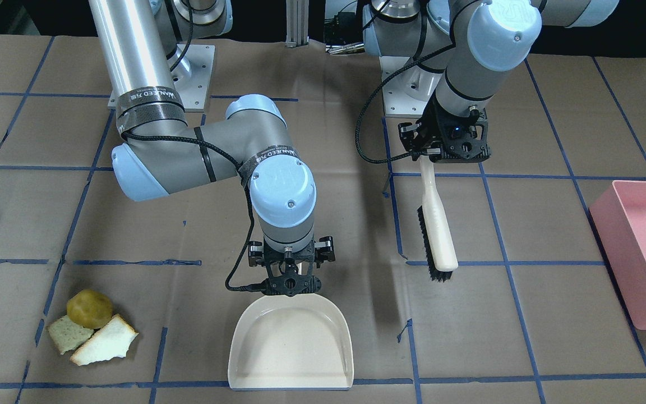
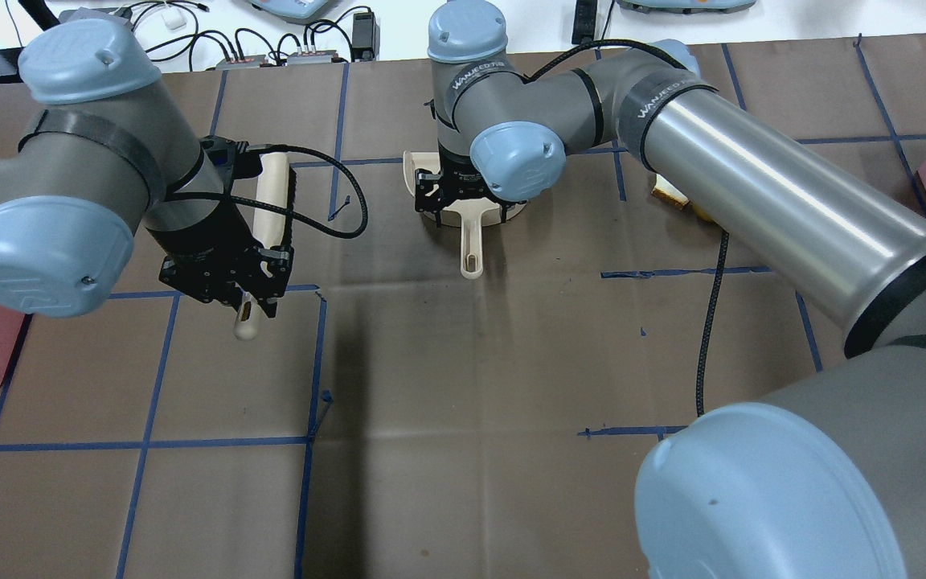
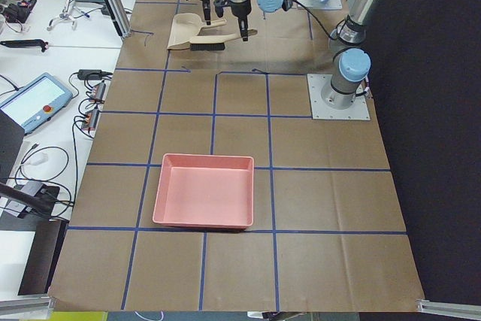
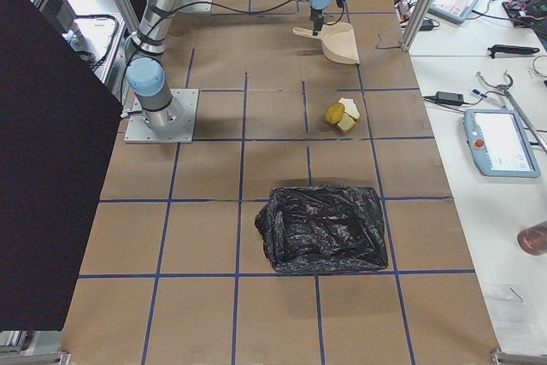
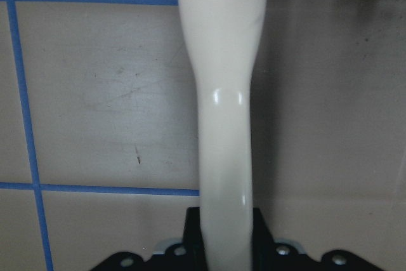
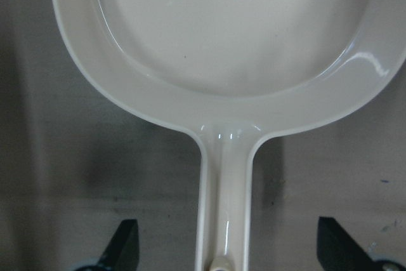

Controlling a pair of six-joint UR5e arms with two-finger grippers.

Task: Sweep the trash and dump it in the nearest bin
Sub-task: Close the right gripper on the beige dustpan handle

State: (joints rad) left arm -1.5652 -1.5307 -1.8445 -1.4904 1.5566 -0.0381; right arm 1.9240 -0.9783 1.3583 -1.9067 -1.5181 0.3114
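Note:
The trash lies together at the table's right end: a yellow-brown lump (image 1: 90, 307), a greenish slice (image 1: 69, 334) and a white slice (image 1: 104, 342); it also shows in the exterior right view (image 4: 340, 113). My right gripper (image 1: 292, 286) is open, with its fingers (image 6: 124, 249) wide apart on either side of the handle of the cream dustpan (image 1: 292, 342), which lies flat on the table. My left gripper (image 1: 442, 157) is shut on the handle of the cream brush (image 1: 438, 230) with black bristles; the handle fills the left wrist view (image 5: 222, 93).
A pink bin (image 1: 642, 252) stands on my left side and shows in the exterior left view (image 3: 204, 189). A bin lined with a black bag (image 4: 325, 228) stands at my right end, past the trash. Blue tape lines grid the brown table cover.

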